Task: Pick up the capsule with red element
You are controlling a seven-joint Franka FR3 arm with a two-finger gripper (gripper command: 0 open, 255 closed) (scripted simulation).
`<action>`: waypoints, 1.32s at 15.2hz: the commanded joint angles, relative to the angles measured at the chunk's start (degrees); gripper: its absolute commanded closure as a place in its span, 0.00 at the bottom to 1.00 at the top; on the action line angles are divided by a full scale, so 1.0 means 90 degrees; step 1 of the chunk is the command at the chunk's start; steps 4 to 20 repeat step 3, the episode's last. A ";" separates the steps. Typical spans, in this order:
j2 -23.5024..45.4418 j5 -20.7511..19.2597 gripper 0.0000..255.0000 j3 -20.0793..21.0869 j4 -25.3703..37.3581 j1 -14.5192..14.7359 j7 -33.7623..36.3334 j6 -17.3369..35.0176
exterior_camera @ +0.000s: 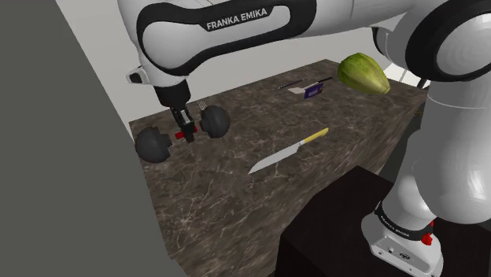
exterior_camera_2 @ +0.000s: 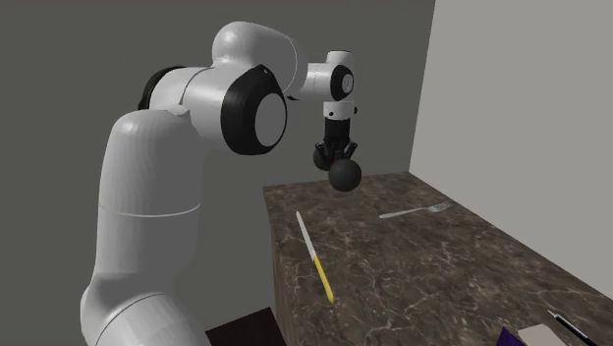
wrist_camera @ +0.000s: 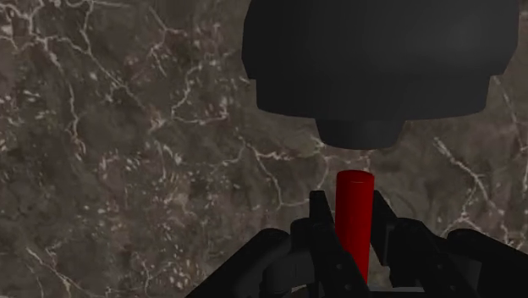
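Dark brown stone with pale veins, like marble, makes the tabletop (exterior_camera: 260, 197), and the glossy white arm (exterior_camera: 236, 24) reaches over the end of it that lies at the shoulder view's left. A smooth green fruit (exterior_camera: 363, 75), oval in shape, lies at the far corner. A knife (exterior_camera: 287, 151) with a flat grey blade and a thin yellow handle lies in the middle, well apart from the work. The capsule (exterior_camera: 215, 120) is shaped like a dumbbell: two matte black balls joined by a short red bar (wrist_camera: 354, 212), which is a plain round cylinder. The gripper (exterior_camera: 186, 131) stands over its middle, and the black fingers (wrist_camera: 320, 229) pinch the red bar from both sides. In the second exterior view the capsule seems to hang a little above the stone, though I cannot be sure of the gap. To do the lift well, I think the pinch must be firm and centred on the bar, because the two heavy-looking balls can turn it. The rise should go straight up and slowly.
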 commanded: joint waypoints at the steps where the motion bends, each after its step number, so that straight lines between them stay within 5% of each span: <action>1: -0.0006 0.0002 1.00 0.0001 0.0177 0.0002 -0.0007 -0.0178; 20: -0.0005 0.0002 1.00 0.0001 0.0191 0.0003 -0.0007 -0.0191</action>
